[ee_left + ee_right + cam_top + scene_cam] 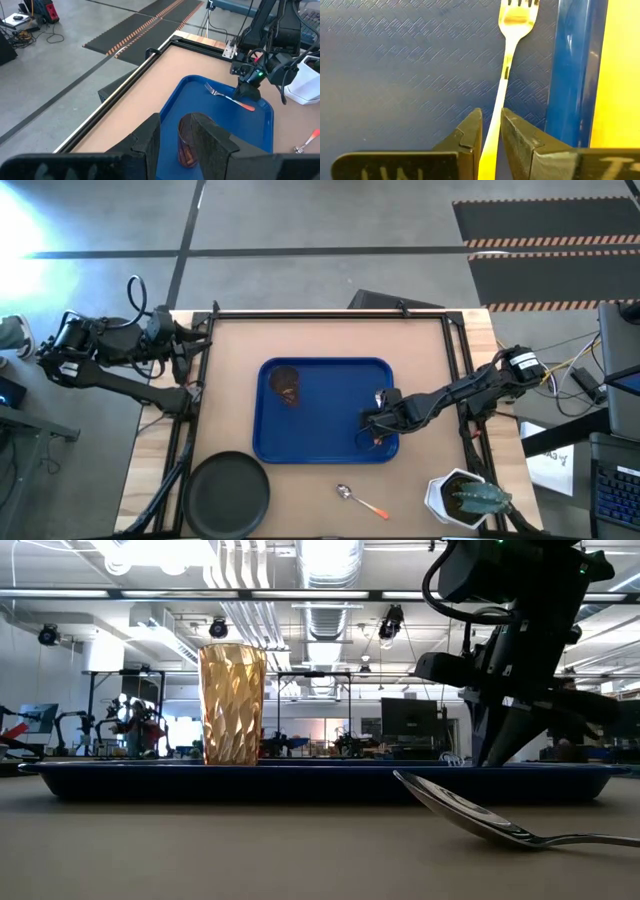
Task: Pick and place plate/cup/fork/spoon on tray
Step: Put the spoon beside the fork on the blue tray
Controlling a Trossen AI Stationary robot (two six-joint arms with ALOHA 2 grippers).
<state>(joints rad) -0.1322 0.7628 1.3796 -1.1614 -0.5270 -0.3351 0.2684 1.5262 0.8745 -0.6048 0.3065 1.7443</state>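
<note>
On the bench: my two arms and the blue tray (320, 442), seen from overhead, with the tray lying near the middle of the wooden top.
Right gripper (372, 424): I have it low over the tray's right-hand end; its wrist view shows the two dark fingers (470, 132) slightly apart on either side of the handle of the fork (507, 55).
Fork: silver with an orange handle, flat or nearly flat on the tray floor just beside the tray's raised rim, tines pointing away from the fingers. From the left wrist it shows as a thin bright line under the right gripper.
Cup (286, 385): amber, standing upright on the tray's left part, well apart from the fork. The low view shows it rising above the tray's rim.
Left gripper (196, 340): parked at the bench's left edge, off the tray, fingers (210, 137) apart and holding nothing; its camera looks across the cup toward the right arm.
Plate (227, 492): dark and round, on the bench at the near left corner, outside the tray.
Spoon (362, 500): silver bowl, orange handle, lying on the bench just below the tray's near edge, between the plate and a white plant pot (452, 498).
Plant pot: at the near right corner of the bench, holding a green plant.
</note>
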